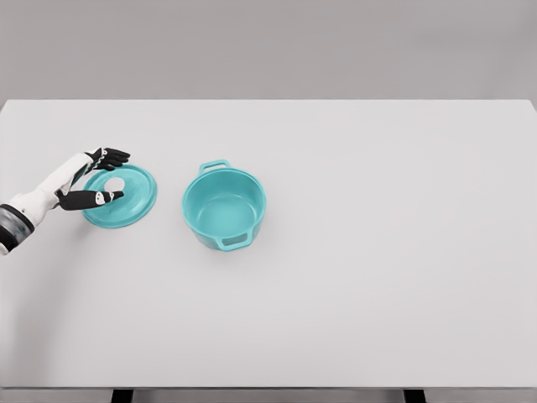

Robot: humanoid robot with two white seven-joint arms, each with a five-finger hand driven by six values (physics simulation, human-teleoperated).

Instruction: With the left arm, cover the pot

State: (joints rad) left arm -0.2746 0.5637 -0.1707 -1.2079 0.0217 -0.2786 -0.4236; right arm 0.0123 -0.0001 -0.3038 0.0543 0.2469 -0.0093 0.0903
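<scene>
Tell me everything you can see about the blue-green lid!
The lid is round, teal and smooth, like plastic or enamel, with a raised rim and a white knob near its middle. It lies flat on the white table, knob up, left of the open pot and apart from it. The left robot hand reaches over its left part, black fingers above the knob and the thumb below it, open and not yet closed on it.

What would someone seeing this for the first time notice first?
Probably the open teal pot standing left of the middle of the white table, with nothing visible inside. Next, its matching lid lying flat to the pot's left, where the left hand has its dark fingers spread around the lid's white knob.
</scene>
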